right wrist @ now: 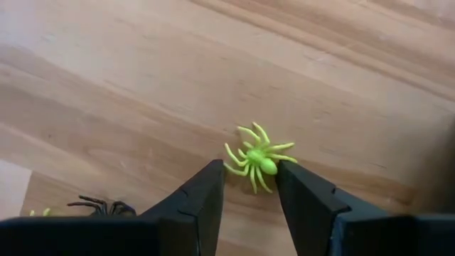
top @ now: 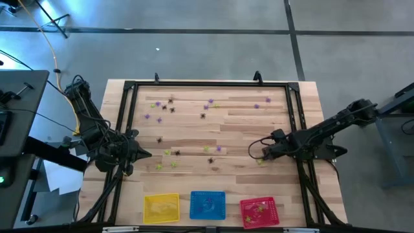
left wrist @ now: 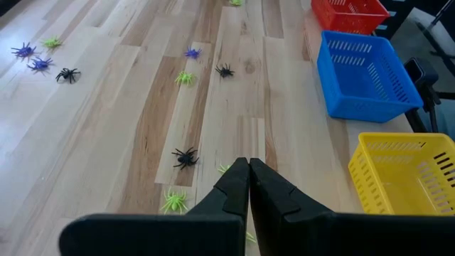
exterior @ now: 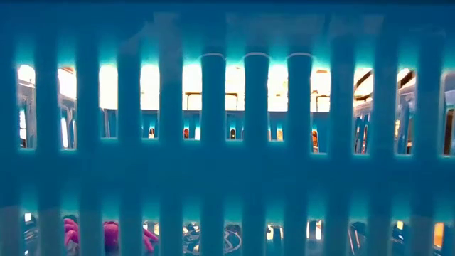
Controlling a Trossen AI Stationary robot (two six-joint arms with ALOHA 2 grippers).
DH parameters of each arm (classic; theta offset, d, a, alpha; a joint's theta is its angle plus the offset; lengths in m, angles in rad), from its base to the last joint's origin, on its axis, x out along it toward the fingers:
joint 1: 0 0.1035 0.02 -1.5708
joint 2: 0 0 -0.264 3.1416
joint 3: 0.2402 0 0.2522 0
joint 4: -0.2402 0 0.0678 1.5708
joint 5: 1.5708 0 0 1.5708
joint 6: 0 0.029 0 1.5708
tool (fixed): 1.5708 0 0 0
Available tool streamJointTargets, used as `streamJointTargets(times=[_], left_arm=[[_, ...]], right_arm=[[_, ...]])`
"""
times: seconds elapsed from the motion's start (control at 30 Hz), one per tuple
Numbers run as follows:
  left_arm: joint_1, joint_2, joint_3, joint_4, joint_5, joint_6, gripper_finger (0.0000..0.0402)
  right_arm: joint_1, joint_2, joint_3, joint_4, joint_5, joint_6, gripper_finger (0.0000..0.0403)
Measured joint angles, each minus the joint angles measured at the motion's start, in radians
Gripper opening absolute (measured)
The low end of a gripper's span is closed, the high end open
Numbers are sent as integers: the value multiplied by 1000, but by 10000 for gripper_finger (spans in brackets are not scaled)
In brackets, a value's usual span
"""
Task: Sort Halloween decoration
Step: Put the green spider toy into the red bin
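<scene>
Right gripper (right wrist: 250,186) spread around a yellow-green spider (right wrist: 257,158) — a speck from above, left gripper (left wrist: 249,171) clenched empty at wooden table's (top: 239,129) left edge, low view mostly blue basket (exterior: 227,163) slats.

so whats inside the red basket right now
In the high view, the red basket holds a few yellow-green spiders on its mesh floor. They overlap, so an exact count is unclear, and anything tucked against the basket's walls cannot be made out.

Found open table (top: 246,129) between scattered spiders (top: 169,107); blocked along the near edge by yellow basket (top: 161,208), blue basket (top: 207,205), red basket (top: 259,213).
</scene>
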Motion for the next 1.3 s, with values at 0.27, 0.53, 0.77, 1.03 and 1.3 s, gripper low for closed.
streamJointTargets(times=[0.27, 0.53, 0.77, 1.03, 1.3], left_arm=[[0, 0, 0, 0, 0, 0, 0], [0, 0, 0, 0, 0, -1, 0], [0, 0, 0, 0, 0, -1, 0], [0, 0, 0, 0, 0, -19, 0], [0, 0, 0, 0, 0, -19, 0]], right_arm=[[-24, 0, -1, 23, -29, 9, 43], [-27, 2, 23, 1, -53, 20, 3], [-23, 3, 177, -143, -75, -4, 2], [103, 21, 429, -42, -41, 34, 1], [319, 275, 787, -3, 51, 75, 0]])
